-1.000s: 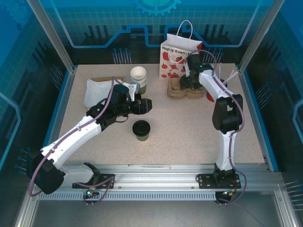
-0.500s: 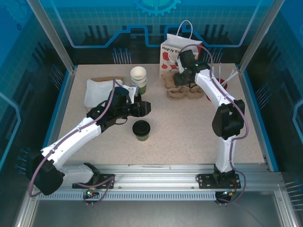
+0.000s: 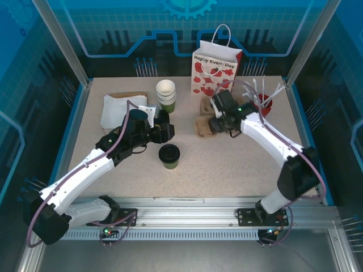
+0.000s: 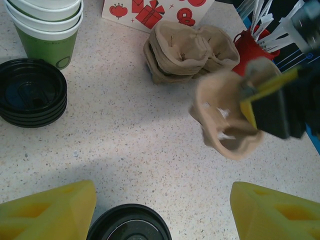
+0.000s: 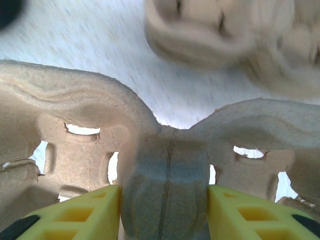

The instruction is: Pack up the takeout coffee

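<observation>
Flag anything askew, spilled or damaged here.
Only one thing: the cardboard carrier, pinched at its middle ridge by the right fingers, hangs tilted above the table, apart from the carrier stack. The lidded coffee stands upright; no spill visible.

The left claw's [image 4: 162,214] yellow fingers [image 4: 50,210] stand wide apart, with the takeout coffee's [image 4: 129,226] black lid low between them. Beyond, the right claw [image 4: 270,102] grips a tilted pulp cup carrier [image 4: 222,125] beside the carrier stack [image 4: 187,52] on the speckled worktop [image 4: 125,150].
</observation>
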`<state>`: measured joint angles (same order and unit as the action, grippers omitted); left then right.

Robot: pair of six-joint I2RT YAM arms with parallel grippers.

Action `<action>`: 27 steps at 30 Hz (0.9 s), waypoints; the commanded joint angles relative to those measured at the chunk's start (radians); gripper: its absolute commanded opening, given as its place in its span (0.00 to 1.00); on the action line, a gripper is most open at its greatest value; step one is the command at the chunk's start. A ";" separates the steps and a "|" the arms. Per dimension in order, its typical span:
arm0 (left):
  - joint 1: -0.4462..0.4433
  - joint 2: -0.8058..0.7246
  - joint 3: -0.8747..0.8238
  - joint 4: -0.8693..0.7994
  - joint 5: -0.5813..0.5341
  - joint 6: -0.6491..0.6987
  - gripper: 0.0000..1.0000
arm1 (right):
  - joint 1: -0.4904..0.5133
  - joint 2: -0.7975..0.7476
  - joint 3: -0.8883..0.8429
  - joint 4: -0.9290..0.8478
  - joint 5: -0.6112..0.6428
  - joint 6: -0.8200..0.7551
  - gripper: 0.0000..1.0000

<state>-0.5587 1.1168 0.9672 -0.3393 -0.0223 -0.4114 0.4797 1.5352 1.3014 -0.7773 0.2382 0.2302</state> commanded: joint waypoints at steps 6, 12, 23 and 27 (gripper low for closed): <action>-0.011 0.005 -0.015 -0.004 0.018 0.008 0.73 | 0.002 -0.168 -0.345 0.106 0.016 0.224 0.47; -0.015 0.020 -0.019 0.013 0.028 -0.001 0.73 | 0.081 -0.121 -0.445 0.224 0.031 0.358 0.48; -0.015 0.012 -0.030 0.013 0.025 0.000 0.73 | 0.140 -0.078 -0.370 0.174 -0.029 0.343 0.66; -0.014 0.009 -0.031 0.015 0.025 0.001 0.73 | 0.085 -0.102 -0.308 0.109 -0.080 0.227 0.75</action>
<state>-0.5663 1.1343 0.9447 -0.3340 -0.0109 -0.4122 0.5987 1.4635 0.9417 -0.6140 0.2043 0.5323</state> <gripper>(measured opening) 0.727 0.736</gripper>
